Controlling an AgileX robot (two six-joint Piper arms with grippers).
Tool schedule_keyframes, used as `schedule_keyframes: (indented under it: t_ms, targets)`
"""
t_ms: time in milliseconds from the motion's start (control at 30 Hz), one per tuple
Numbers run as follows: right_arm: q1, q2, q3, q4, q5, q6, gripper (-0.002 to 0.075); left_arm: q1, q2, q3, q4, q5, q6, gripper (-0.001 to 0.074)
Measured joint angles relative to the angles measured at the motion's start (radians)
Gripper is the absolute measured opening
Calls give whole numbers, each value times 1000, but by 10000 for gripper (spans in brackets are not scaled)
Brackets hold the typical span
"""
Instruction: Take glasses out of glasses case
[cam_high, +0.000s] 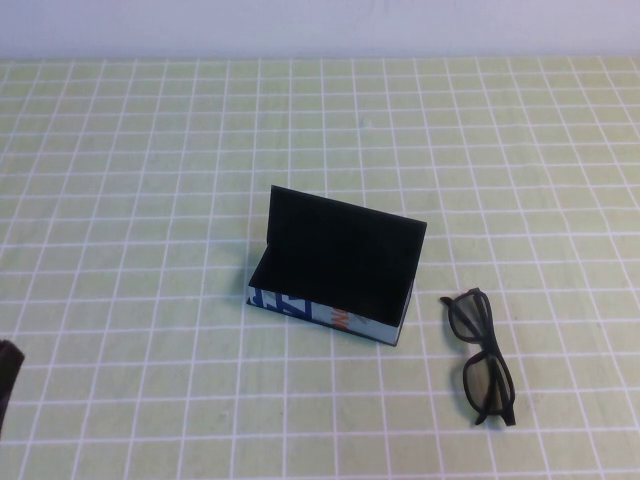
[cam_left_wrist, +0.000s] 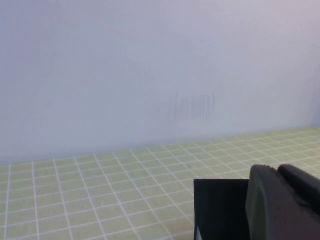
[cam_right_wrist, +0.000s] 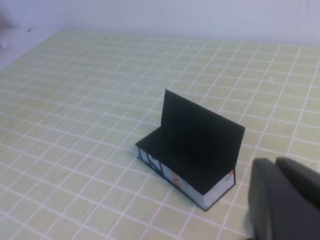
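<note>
The glasses case (cam_high: 335, 275) stands open in the middle of the table, lid upright, light-blue printed front facing me; its black inside shows nothing in it. The black glasses (cam_high: 482, 355) lie on the table just right of the case, apart from it. My left gripper (cam_left_wrist: 277, 171) is moving, well above the table's height, shut and empty; the case's black lid (cam_left_wrist: 220, 210) shows behind it. My right gripper (cam_right_wrist: 277, 166) is shut and empty, held back from the case (cam_right_wrist: 192, 150) on its right side; it is outside the high view.
A green cloth with a white grid (cam_high: 150, 200) covers the table. A pale wall (cam_high: 320, 25) runs along the far edge.
</note>
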Motion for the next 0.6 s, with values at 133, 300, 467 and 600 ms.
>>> schedule_keyframes:
  t_ms: [133,300,467,600]
  targets:
    - [0,-6,78,85,-89,-62,-16,0,-79,90,-4,-45,2,-4]
    - [0,-6,116,127,-119,-81,-16,0,-93,171,-8,-142,3,-4]
    - [0,-6,116,135,-129,-83,-16,0,-93,181,-19,-180,3,-4]
    - [0,-6,116,135,-129,-83,-16,0,-93,181,-23,-182,3,-4]
